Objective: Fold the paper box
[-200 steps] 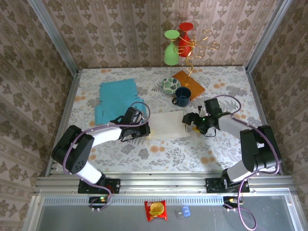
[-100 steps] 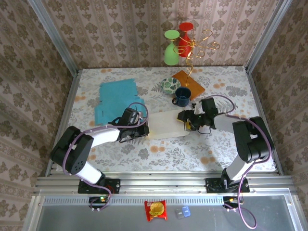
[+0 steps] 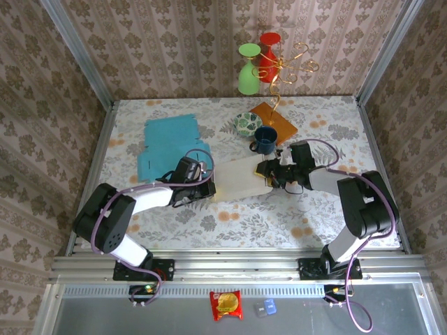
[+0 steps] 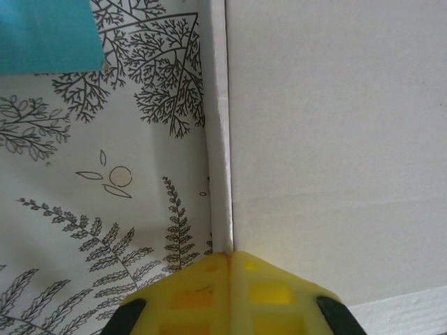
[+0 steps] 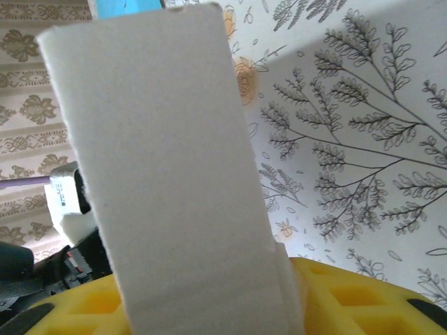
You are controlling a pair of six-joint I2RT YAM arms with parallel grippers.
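Box at the middle of the tabletop, my left gripper pinched shut on its left edge, my right gripper closing on its raised flap.

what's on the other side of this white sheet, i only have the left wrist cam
observer: the right gripper is at the opposite edge of the white paper box.
operator: does it have a grip
observer: a white flap rises between its fingers; I can't tell whether it's clamped.
operator: anything near it
observer: a blue mug sits just beyond the box's far edge, close to that gripper.
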